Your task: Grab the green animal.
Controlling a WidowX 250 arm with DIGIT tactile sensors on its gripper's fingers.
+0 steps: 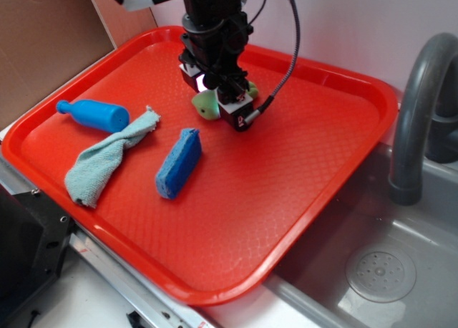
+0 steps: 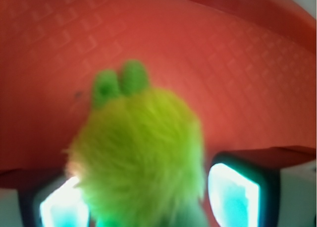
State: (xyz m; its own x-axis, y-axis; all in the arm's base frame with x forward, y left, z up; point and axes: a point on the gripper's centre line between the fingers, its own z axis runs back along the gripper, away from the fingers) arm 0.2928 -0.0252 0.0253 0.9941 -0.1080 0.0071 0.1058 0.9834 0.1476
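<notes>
Wrist view is basically all turtle: the green animal [image 2: 141,157] fills the middle of the shot, fuzzy yellow-green shell toward the lens and two little green legs poking out at the far end. One finger pad [image 2: 230,195] sits just off its right side and another shows at lower left, so the claw [image 2: 143,199] is straddling the shell. Whether the pads are actually squeezing it or only flanking it, I can't tell; it's too blurry and too close.

From the exterior camera, the gripper [image 1: 223,99] is pointed straight down at the far middle of the red tray [image 1: 300,192], with the turtle [image 1: 207,106] peeking out from under it as a pale green lump. I can't say for sure if it's on the tray floor or lifted a hair.

My guess on the straight-down approach: the plush is low and soft, so coming from above with a finger on each side of the shell is the cleanest way to pinch it.

The other stuff is well apart on the left and nearer side: a blue sponge [image 1: 179,163], a pale teal cloth [image 1: 107,160] and a blue bottle-shaped toy [image 1: 96,114]. A grey sink [image 1: 372,271] is off to the right.
</notes>
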